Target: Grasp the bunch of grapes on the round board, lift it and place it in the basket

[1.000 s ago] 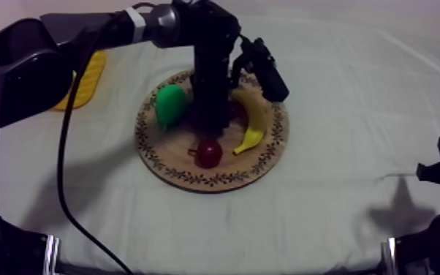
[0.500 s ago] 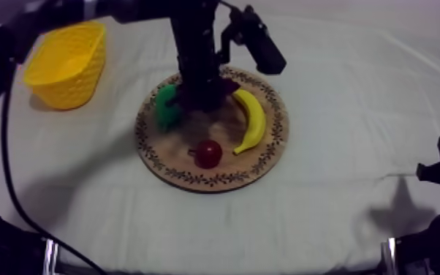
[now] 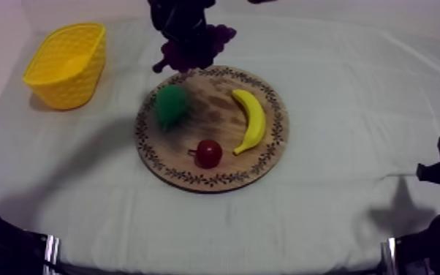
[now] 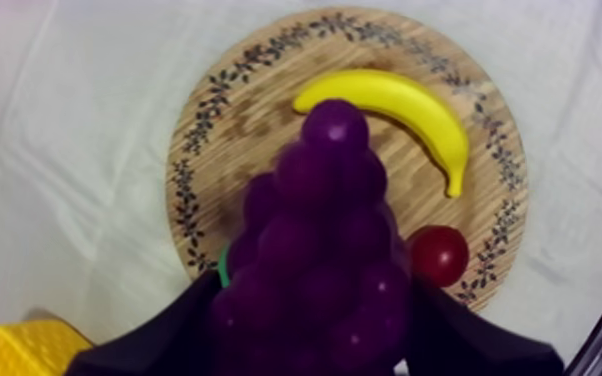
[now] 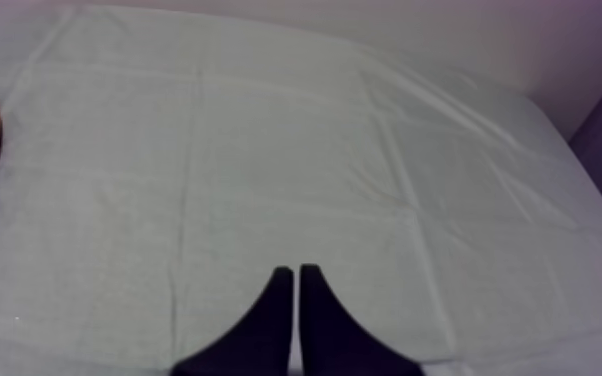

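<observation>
Moved: since half a second ago my left gripper (image 3: 181, 13) has risen from the back of the wooden board (image 3: 194, 178) and taken the bunch of grapes (image 3: 191, 42) up with it; the pear (image 3: 170, 104), then partly under my arm, now lies in plain sight; banana (image 3: 251, 117), small red fruit (image 3: 208, 153) and yellow basket (image 3: 66, 64) lie where they lay.
Left gripper: clamped on the bunch, one black finger (image 4: 155, 345) pressed to each flank in the left wrist view; seen from above it sits at the far edge of the table.
Grapes: off the board and in the air; from above they hang at the board's far rim, a soft shadow on the wood beneath; from the wrist they cover the pear's side of the board.
Board: pear on the basket side; banana on the opposite side; red fruit near the front rim between them; none of the three touching.
Basket: upright on the cloth (image 3: 325, 66), well apart from the board, at my left.
Right gripper (image 5: 296, 270): fingers pressed together in a narrow wedge, holding nothing; it hangs over bare cloth with the board's rim off to one side.
</observation>
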